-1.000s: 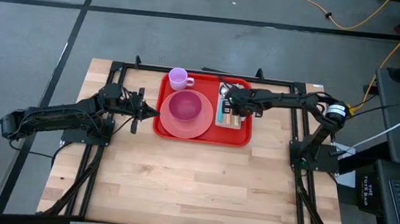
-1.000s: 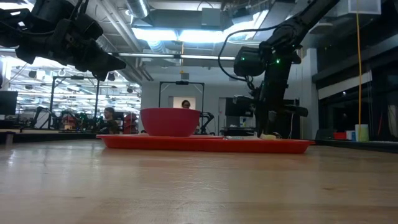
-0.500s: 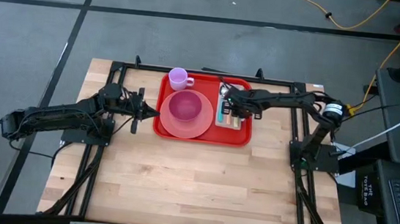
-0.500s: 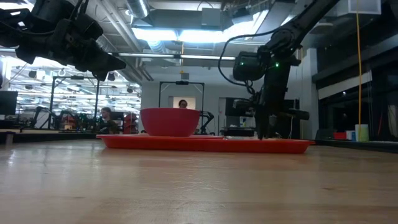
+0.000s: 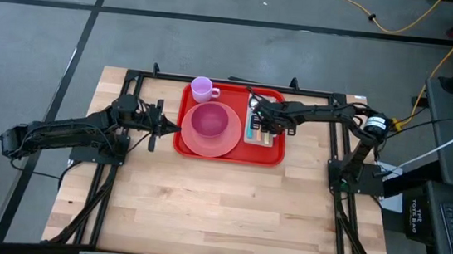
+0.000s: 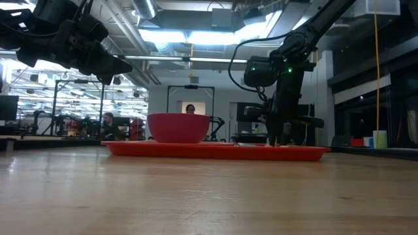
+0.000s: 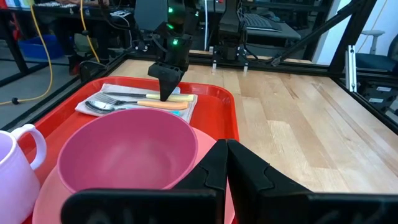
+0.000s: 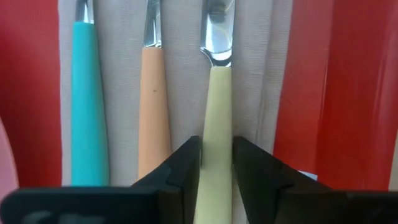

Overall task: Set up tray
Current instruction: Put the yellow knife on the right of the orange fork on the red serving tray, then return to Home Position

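Note:
The red tray (image 5: 269, 158) lies in the middle of the table's far half. It carries a pink plate (image 5: 208, 148) with a magenta bowl (image 5: 208, 121) on it, a lilac mug (image 5: 203, 87) and a grey napkin (image 8: 124, 62). A teal-handled piece (image 8: 87, 93), an orange-handled piece (image 8: 155, 93) and a cream-handled knife (image 8: 216, 56) lie side by side on the napkin. My right gripper (image 5: 264, 118) stands over the napkin, partly open around the knife. My left gripper (image 5: 173, 126) waits shut, just off the tray's left rim and raised above the table. My right gripper has the knife's cream handle (image 8: 216, 124) between its two opening fingers (image 8: 186, 163), coming from above and pointing down. The fingers sit one on each side of the handle. The knife lies flat on the napkin, parallel to the other two pieces.
Black frame rails run along the table's left, right and far sides (image 5: 342, 138). The near half of the wooden table (image 5: 218, 210) is bare. In the low view, people and equipment show in the room behind the tray (image 6: 215, 151).
My right gripper has sunk toward the napkin and opened slightly around the knife's handle.

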{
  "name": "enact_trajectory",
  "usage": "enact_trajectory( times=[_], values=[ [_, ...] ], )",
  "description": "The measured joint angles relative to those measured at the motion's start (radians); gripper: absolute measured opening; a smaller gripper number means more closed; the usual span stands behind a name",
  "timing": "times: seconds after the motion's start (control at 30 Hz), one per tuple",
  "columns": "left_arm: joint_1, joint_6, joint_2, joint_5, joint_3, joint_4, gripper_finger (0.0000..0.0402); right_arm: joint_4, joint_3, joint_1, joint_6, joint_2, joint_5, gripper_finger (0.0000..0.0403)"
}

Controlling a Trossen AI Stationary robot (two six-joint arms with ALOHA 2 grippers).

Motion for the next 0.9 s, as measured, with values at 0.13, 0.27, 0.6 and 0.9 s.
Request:
enact_trajectory(
  times=[0.13, 0.27, 0.6, 0.9],
  values=[
    [0.000, 0.000, 0.000, 0.000, 0.000, 0.000, 0.0004, 0.001, 0.000, 0.000, -0.013, 0.000, -0.003, 0.0106],
    [0.000, 0.000, 0.000, 0.000, 0.000, 0.000, 0.0004, -0.001, 0.001, -0.003, -0.045, -0.004, -0.047, 0.0108],
    [0.000, -0.027, 0.000, 0.000, 0.000, 0.000, 0.0004, -0.016, 0.031, -0.009, -0.057, -0.005, -0.027, 0.0110],
    [0.000, -0.069, 0.000, 0.000, 0.000, 0.000, 0.0004, -0.156, 0.072, -0.011, -0.079, -0.010, -0.021, 0.0110]
  ],
)
